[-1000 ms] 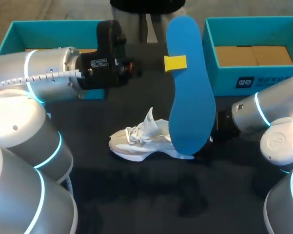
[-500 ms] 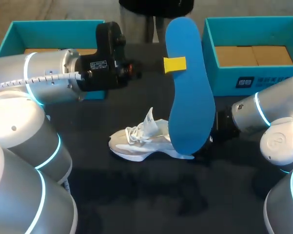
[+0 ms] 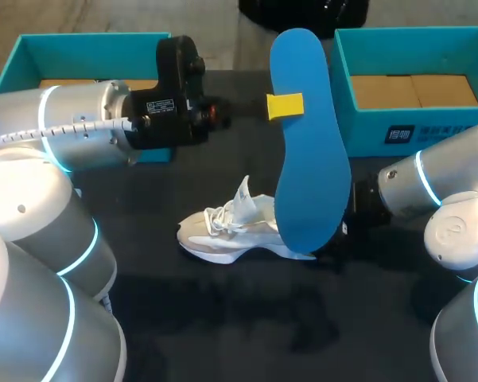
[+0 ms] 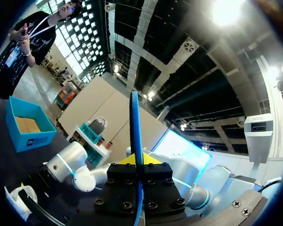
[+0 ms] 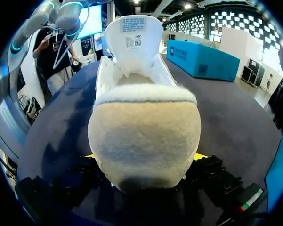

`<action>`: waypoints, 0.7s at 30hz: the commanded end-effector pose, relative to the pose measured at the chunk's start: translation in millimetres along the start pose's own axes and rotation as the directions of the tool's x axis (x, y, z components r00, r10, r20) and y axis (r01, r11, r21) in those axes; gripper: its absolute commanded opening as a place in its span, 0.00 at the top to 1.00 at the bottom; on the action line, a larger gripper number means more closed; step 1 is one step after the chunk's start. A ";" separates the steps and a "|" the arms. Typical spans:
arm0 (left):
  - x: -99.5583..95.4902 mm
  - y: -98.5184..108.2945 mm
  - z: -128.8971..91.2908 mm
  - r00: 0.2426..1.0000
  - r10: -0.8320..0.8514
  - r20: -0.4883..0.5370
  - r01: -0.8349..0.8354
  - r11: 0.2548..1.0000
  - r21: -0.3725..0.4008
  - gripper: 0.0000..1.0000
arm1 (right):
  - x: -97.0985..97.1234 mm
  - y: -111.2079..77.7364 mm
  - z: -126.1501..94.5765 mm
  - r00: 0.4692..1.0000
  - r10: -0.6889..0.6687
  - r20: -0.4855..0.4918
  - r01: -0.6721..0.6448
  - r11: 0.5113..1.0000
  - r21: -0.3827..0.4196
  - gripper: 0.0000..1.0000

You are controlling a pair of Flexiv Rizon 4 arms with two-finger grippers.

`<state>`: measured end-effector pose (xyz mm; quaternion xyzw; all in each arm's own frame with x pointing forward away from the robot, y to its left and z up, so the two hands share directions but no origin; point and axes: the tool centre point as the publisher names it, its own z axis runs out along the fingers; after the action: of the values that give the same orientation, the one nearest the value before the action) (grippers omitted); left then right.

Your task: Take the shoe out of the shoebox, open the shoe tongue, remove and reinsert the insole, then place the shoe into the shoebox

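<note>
insole [image 3: 310,175] upright, pinched in l tool [image 3: 288,104]; r tool [image 5: 144,156] clamps shoe [image 3: 223,235] heel on table [image 3: 223,318].

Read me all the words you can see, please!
Right box, front wall: white print, too blurred to read.
Shoe, tongue tag: print too small to read.
Left arm, sticker: too small to read.
Insole: no words.

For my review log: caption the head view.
Left gripper holds blue insole upright; right gripper grips white shoe at the heel.
</note>
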<state>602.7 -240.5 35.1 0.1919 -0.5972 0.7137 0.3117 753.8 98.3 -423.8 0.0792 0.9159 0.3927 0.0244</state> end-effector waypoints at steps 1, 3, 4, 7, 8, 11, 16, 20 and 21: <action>-0.9 0.6 2.2 1.000 0.001 -0.001 -0.001 1.000 0.004 1.00 | -1.4 4.2 -1.2 1.000 0.007 0.002 -0.007 1.000 0.030 0.00; -0.9 0.6 2.2 1.000 0.001 -0.001 -0.001 1.000 0.004 1.00 | -0.7 5.8 -5.3 1.000 0.009 0.006 -0.010 0.999 0.035 0.00; -0.9 0.6 2.2 1.000 0.001 -0.001 -0.001 1.000 0.004 1.00 | -0.2 6.5 -7.2 1.000 0.011 0.008 -0.011 0.999 0.050 0.00; -0.9 0.6 2.2 1.000 0.001 -0.001 -0.001 1.000 0.004 1.00 | 1.0 7.6 -12.6 1.000 0.019 0.021 -0.020 0.998 0.066 0.00; -0.9 0.6 2.2 1.000 0.001 -0.001 -0.001 1.000 0.004 1.00 | 1.2 7.9 -14.2 0.999 0.020 0.027 -0.022 0.997 0.080 0.00; -0.9 0.6 2.2 1.000 0.001 -0.001 -0.001 1.000 0.004 1.00 | 1.5 8.8 -19.3 0.999 0.020 0.037 -0.023 0.995 0.096 0.00; -0.9 0.6 2.2 1.000 0.001 -0.001 -0.001 1.000 0.004 1.00 | 2.5 12.5 -29.2 0.999 0.014 0.050 -0.020 0.991 0.136 0.00; -0.9 0.6 2.2 1.000 0.001 -0.001 -0.001 1.000 0.004 1.00 | 3.4 19.0 -36.1 0.999 0.016 0.047 -0.025 0.981 0.194 0.00; -0.9 0.6 2.2 1.000 0.001 -0.001 -0.001 1.000 0.004 1.00 | 3.4 20.4 -38.1 0.999 0.020 0.049 -0.029 0.978 0.208 0.00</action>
<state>602.4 -240.1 35.2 0.1918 -0.5969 0.7140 0.3117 749.7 85.3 -394.5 0.0981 0.9360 0.3359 0.0381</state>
